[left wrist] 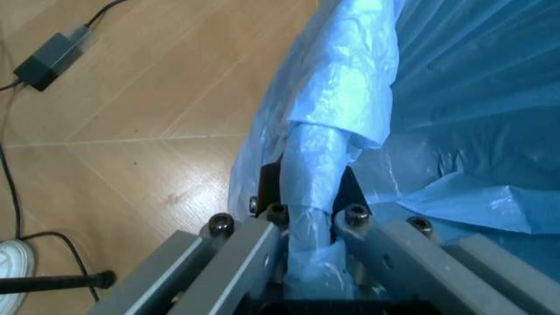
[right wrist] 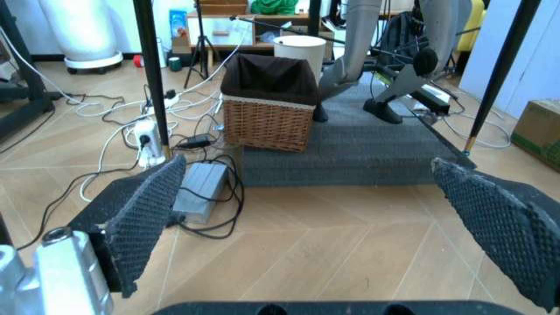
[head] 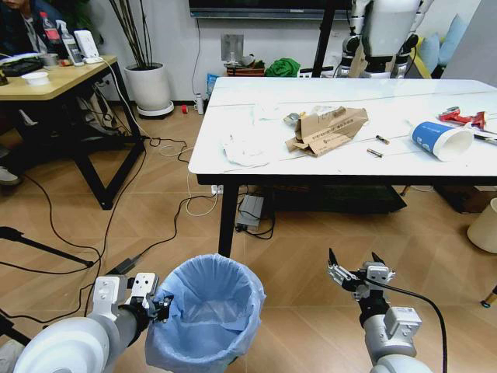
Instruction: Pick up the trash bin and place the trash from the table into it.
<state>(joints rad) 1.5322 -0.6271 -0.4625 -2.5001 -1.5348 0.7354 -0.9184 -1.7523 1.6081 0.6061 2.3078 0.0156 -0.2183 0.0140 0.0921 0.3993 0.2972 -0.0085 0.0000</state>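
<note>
The trash bin (head: 206, 311), round and lined with a crinkled light-blue bag, hangs low at the front left. My left gripper (head: 161, 305) is shut on its rim; in the left wrist view the fingers (left wrist: 275, 216) pinch the bag-covered rim (left wrist: 319, 170). On the white marble table (head: 349, 155) lies the trash: crumpled white tissues (head: 245, 148), a torn brown cardboard box (head: 328, 129) and a blue-and-white paper cup (head: 440, 141), near a red-handled tool (head: 463, 117). My right gripper (head: 356, 268) stands open in front of the table, below its edge, with nothing between its fingers (right wrist: 144, 220).
A yellow wooden desk (head: 54, 78) stands at the left with cables (head: 167, 217) across the floor. Under the table sit a wicker basket (right wrist: 267, 102), a grey mat (right wrist: 350, 147) and a power brick (right wrist: 203, 190). A cream bin (head: 485, 225) is at the right edge.
</note>
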